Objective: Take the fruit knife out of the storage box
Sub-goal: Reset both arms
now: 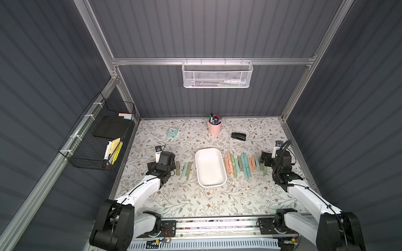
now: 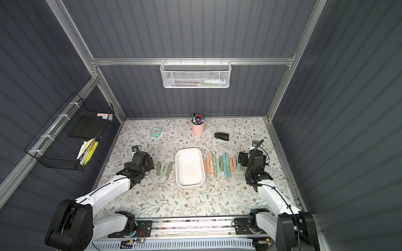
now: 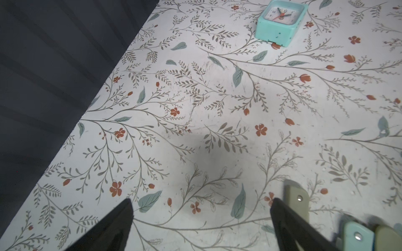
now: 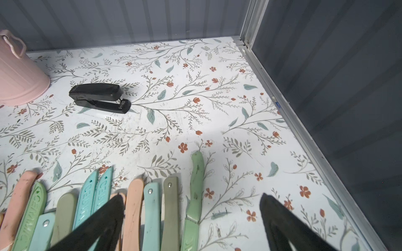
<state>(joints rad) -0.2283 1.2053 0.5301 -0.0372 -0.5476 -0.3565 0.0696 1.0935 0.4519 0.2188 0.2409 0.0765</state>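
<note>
- The storage box sits mid-table, its long axis running from the front edge toward the back edge. In both top views its white floor is bare (no knife inside that I can see).
- The right gripper has its jaws spread wide and grips nothing. It hangs over the end of the row of knives nearest the table's right edge.
- A green knife lies flat on the table between those jaws. It appears to touch neither, and its long axis runs front to back like its neighbours.
- The left gripper is likewise spread and empty, just beside three knives on the box's other side.
- Judged from this, the emptying looks finished. Any return to the box would favour the left arm, which has only three knives between it and the box, while the right has the whole row.
</note>
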